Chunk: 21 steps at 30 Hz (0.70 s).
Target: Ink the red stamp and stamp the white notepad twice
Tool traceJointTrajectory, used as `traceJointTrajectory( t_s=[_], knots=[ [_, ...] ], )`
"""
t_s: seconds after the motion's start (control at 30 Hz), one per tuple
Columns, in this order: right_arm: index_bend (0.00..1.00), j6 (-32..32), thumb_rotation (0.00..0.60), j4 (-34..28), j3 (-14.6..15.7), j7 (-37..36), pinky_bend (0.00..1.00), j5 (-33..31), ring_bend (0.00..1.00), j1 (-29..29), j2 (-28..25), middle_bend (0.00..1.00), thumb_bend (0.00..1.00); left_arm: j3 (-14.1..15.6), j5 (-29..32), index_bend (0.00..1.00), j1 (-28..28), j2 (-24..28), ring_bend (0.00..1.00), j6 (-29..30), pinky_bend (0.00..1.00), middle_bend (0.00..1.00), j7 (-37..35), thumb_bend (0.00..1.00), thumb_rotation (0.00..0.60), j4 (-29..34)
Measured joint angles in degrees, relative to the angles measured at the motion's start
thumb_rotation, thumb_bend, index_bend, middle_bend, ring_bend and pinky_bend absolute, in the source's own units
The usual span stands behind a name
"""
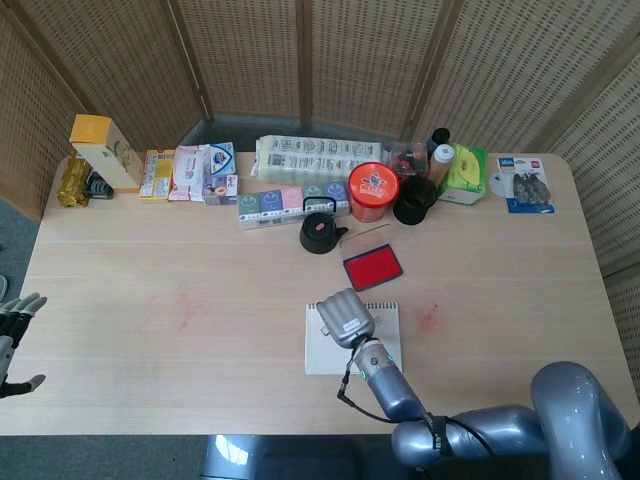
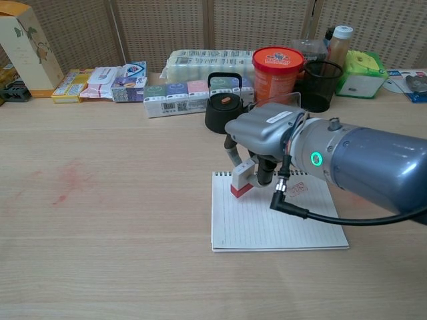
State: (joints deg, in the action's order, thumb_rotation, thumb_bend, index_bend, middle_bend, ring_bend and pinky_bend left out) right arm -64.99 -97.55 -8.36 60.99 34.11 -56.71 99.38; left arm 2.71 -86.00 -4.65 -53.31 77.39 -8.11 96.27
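Note:
My right hand [image 2: 263,133] [image 1: 343,317] grips the red stamp [image 2: 243,181], a white block with a red base, over the upper left part of the white notepad [image 2: 267,223] [image 1: 388,318]. The stamp's base sits on or just above the lined paper; I cannot tell whether they touch. A red stamped mark [image 2: 297,189] shows on the notepad's upper right. The red ink pad [image 1: 372,267] lies just beyond the notepad, mostly hidden by my hand in the chest view. My left hand [image 1: 14,340] rests at the head view's left edge, off the table, fingers apart and holding nothing.
A black kettle [image 2: 223,105], an orange tub [image 2: 273,68] and a black mesh cup [image 2: 316,85] stand behind the notepad. Boxes and packets [image 2: 180,93] line the table's back edge. Faint red smudges [image 2: 67,180] mark the wood at left.

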Motion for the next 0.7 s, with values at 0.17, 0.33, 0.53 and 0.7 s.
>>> traceJointTrajectory(
  t_s=[0.17,0.33,0.53,0.7],
  knots=[
    [0.78,-0.1,0.6,2.0,-0.2,0.1,1.0,-1.1,1.0,-0.6,1.4,1.0,0.54,0.0,0.1,0.0,0.0,0.2,0.0,0.1,0.01,0.0,-0.5,0.0,0.6,-0.1],
    [0.78,0.1,0.6,4.0,0.1,0.1,1.0,-1.8,1.0,-1.0,2.2,1.0,0.54,-0.1,0.1,0.0,0.0,0.2,0.0,0.1,0.01,0.0,-0.6,0.0,0.6,-0.2],
    [0.78,0.9,0.6,6.4,0.7,-0.3,1.0,-2.5,1.0,-1.0,2.7,1.0,0.54,-0.1,0.3,0.0,-0.1,0.1,0.0,-0.2,0.01,0.0,-0.3,0.0,0.6,-0.2],
    [0.79,1.9,0.6,8.3,1.6,-1.2,1.0,-2.5,1.0,-0.8,3.3,1.0,0.54,-0.1,0.5,0.0,-0.1,-0.1,0.0,-0.3,0.01,0.0,0.0,0.0,0.6,-0.2]
  ],
)
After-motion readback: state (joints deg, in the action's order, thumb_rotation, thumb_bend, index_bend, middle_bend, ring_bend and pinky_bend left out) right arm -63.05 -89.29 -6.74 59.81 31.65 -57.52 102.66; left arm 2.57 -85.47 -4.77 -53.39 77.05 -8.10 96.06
